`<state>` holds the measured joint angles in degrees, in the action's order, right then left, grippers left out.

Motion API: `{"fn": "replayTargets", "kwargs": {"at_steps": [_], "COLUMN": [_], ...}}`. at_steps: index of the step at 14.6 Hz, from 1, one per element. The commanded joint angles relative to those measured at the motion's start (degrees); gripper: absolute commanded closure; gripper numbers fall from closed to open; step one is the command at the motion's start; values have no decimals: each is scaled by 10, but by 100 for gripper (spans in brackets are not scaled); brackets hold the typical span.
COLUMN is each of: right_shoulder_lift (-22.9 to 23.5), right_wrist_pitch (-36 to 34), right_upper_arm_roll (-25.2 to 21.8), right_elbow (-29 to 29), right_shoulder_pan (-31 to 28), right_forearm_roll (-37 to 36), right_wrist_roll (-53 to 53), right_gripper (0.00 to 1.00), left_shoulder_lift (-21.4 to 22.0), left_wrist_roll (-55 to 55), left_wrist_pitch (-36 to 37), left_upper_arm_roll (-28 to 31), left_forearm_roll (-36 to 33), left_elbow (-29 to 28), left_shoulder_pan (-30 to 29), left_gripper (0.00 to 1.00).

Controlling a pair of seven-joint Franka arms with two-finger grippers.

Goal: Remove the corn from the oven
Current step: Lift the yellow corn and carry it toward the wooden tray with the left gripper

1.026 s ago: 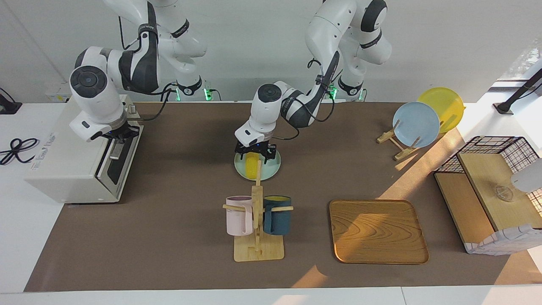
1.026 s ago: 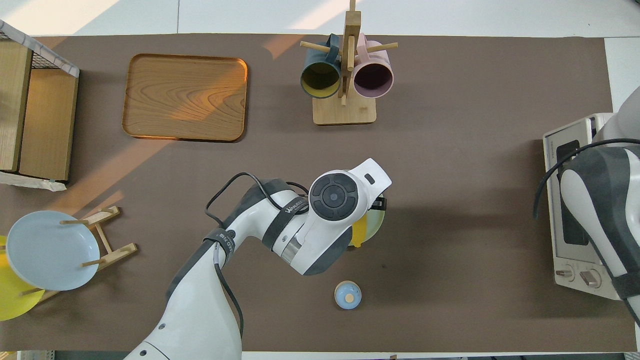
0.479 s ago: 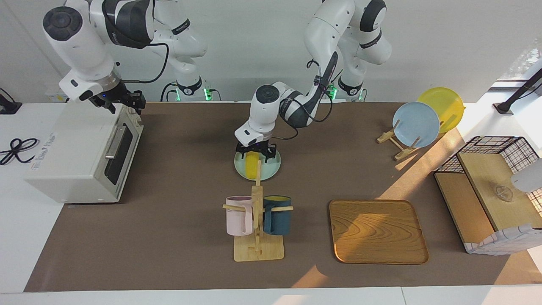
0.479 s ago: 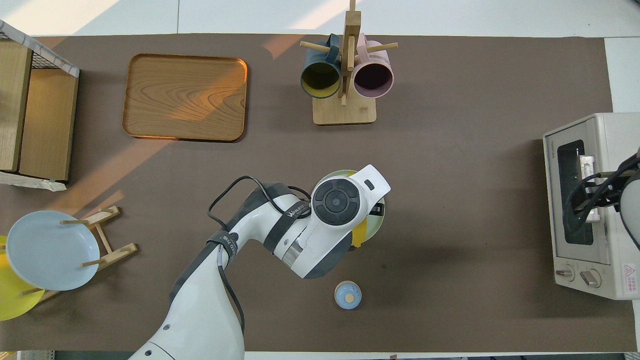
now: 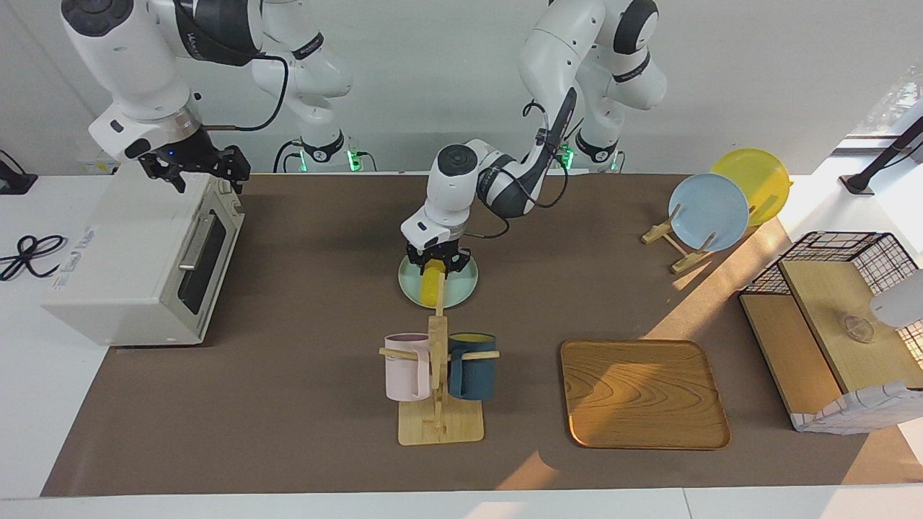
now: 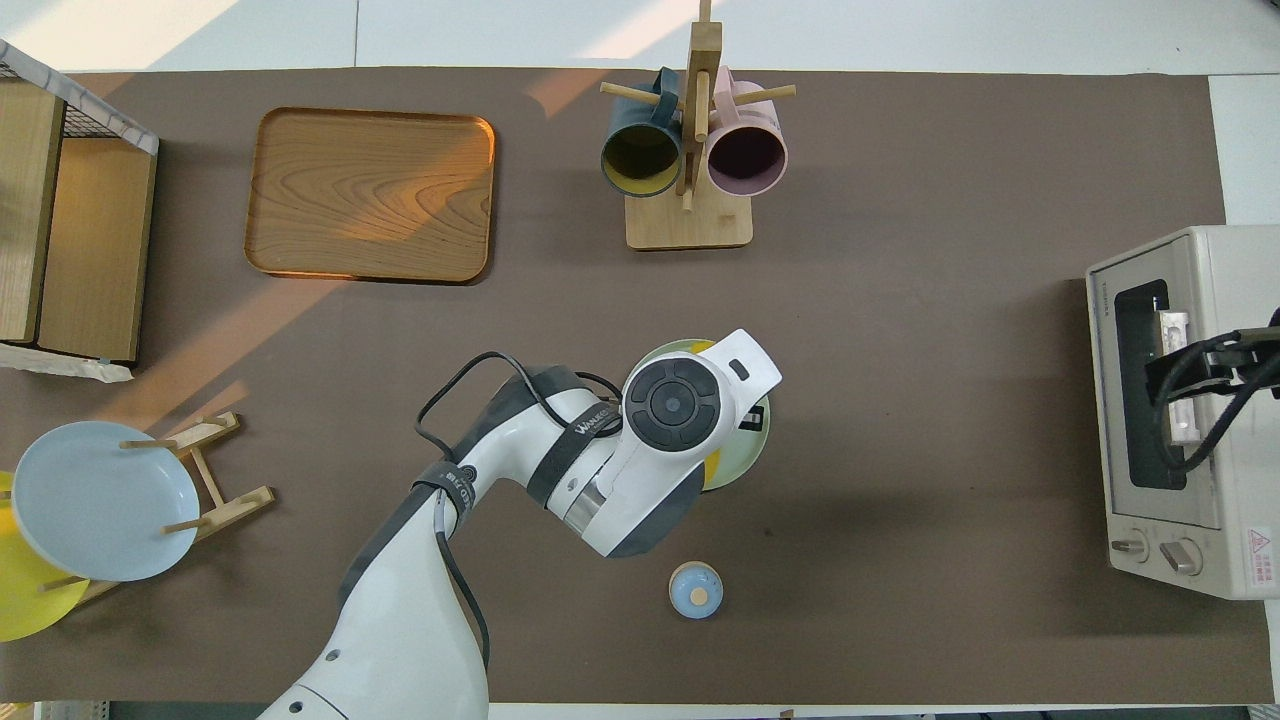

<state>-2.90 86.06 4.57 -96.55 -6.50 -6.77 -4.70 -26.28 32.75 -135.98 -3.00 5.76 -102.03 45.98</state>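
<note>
The corn (image 5: 433, 286) is a yellow cob lying on a pale green plate (image 5: 463, 288) in the middle of the table, outside the oven. My left gripper (image 5: 435, 268) is down on the cob's middle, shut on it. From overhead the left arm covers most of it; a strip of the corn (image 6: 712, 464) shows on the plate (image 6: 756, 452). The white oven (image 5: 137, 245) stands at the right arm's end of the table, its glass door closed. My right gripper (image 5: 193, 170) hangs open and empty above the oven's top edge.
A wooden mug rack (image 5: 438, 375) with a pink and a blue mug stands farther from the robots than the plate. A wooden tray (image 5: 642, 393), a plate stand (image 5: 710, 209) and a wire basket shelf (image 5: 844, 324) fill the left arm's end. A small blue knobbed lid (image 6: 695, 590) lies nearer the robots.
My left gripper has closed on the corn. My right gripper opened and rose above the oven.
</note>
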Motion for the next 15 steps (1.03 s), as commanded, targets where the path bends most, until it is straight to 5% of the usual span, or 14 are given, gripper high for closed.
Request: {"fn": "replayTargets", "kwargs": {"at_steps": [1, 5, 7, 9, 12, 15], "right_shoulder_lift": [32, 49, 88, 89, 83, 81], "right_wrist_pitch": [-5, -24, -58, -60, -63, -66], "right_upper_arm_roll": [2, 8, 8, 8, 7, 7], "right_elbow": [46, 74, 145, 138, 138, 131], "right_shoulder_pan": [-3, -2, 12, 12, 14, 13], "right_forearm_roll": [15, 24, 31, 34, 35, 35], "right_wrist_roll": [-11, 4, 7, 20, 26, 27], "right_gripper": [0, 0, 0, 0, 0, 0], "left_shoulder_lift": [29, 76, 67, 61, 27, -67], "left_wrist_roll": [-6, -73, -81, -110, -168, -204], "left_wrist_pitch": [64, 152, 164, 154, 136, 140], "left_upper_arm_roll": [4, 4, 4, 4, 4, 3], "left_forearm_roll": [-13, -12, -13, -14, -13, -11], "left_elbow": [22, 41, 70, 74, 99, 207], "left_shoulder_pan": [-32, -133, -183, -235, -303, -350], "left_gripper": [100, 100, 100, 100, 100, 100]}}
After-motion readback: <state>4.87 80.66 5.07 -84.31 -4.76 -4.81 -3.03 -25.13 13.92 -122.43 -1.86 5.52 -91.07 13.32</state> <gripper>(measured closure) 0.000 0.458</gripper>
